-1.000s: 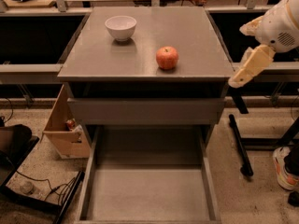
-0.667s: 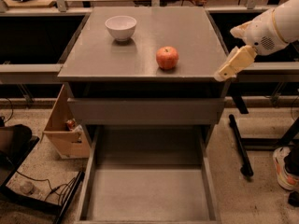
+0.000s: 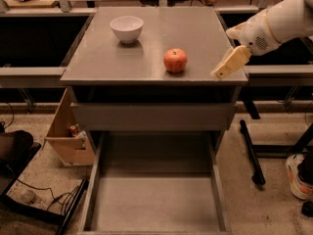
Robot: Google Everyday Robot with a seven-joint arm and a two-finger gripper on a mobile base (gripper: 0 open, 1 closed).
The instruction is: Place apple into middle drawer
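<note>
Grey tabletop (image 3: 98,58), bearing two items. White bowl (image 3: 126,27): at 11 o'clock, no part of the job. Open drawer (image 3: 154,204): at 6 o'clock, floor bare, ready to receive. Red apple (image 3: 175,60): on the tabletop, 4 o'clock of the bowl, not yet gripped. Tan end effector (image 3: 222,70): 3 o'clock of the apple, apart from it, holding nothing; fully open. Probably lined up for a side approach.

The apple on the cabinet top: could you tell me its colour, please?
Red-orange apple, clearest in the camera view; the gripper hovers to its right.
</note>
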